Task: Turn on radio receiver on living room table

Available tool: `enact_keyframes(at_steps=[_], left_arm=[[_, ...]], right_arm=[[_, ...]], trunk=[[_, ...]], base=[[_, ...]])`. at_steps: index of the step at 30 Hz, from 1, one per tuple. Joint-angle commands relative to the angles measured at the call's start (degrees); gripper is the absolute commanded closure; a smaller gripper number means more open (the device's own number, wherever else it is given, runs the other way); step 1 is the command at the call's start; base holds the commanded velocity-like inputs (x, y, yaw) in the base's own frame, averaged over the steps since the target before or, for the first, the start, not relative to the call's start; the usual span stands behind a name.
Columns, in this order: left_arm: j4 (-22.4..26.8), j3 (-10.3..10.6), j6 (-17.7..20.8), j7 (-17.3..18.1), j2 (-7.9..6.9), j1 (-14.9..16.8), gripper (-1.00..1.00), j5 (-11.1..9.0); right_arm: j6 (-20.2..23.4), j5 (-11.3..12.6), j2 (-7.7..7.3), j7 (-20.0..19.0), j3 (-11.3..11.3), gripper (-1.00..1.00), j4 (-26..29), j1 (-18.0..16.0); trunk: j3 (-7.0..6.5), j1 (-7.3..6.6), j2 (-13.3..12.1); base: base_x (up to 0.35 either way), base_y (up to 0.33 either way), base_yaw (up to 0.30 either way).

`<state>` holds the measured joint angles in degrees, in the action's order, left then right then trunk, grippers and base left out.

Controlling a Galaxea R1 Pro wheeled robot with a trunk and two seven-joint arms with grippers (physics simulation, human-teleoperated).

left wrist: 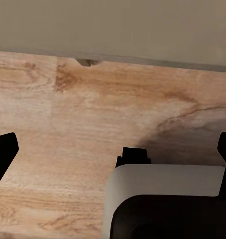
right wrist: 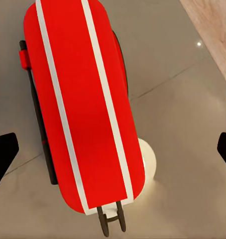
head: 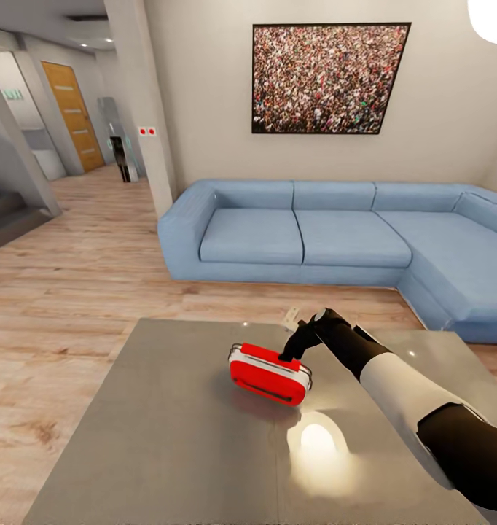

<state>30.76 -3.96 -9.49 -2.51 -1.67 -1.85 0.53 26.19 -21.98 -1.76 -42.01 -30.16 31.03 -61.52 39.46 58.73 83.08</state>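
Radio receiver (head: 269, 373) lying tilted on the table (head: 154, 437), near its middle, in front of the sofa (head: 336, 233). Right gripper (head: 290, 353) directly above the radio receiver, at its upper edge — fingers wide apart, one dark tip (right wrist: 4, 154) each side, not clamped. Left gripper (left wrist: 115, 152) over wood floor (left wrist: 93, 114) beside the table — fingers apart too.

Radio receiver (head: 270, 373) on table (head: 168, 437), sofa (head: 336, 233) behind, picture (head: 329, 78) above
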Motion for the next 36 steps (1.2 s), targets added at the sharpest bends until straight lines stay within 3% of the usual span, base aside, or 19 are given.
enact_keyframes(at_steps=[1, 36], left_arm=[[0.0, 0.0, 0.0, 0.0, 0.0, 0.0, -1.0, 0.0], [0.0, 0.0, 0.0, 0.0, -0.09, 0.0, -1.0, 0.0]], right_arm=[[0.0, 0.0, 0.0, 0.0, 0.0, -1.0, 0.0, 0.0], [-1.2, 0.0, 0.0, 0.0, 0.0, -1.0, -0.9, 0.0]], trunk=[[0.1, 0.0, 0.0], [3.33, 0.0, 0.0]], base=[[0.0, 0.0, 0.0], [0.0, 0.0, 0.0]])
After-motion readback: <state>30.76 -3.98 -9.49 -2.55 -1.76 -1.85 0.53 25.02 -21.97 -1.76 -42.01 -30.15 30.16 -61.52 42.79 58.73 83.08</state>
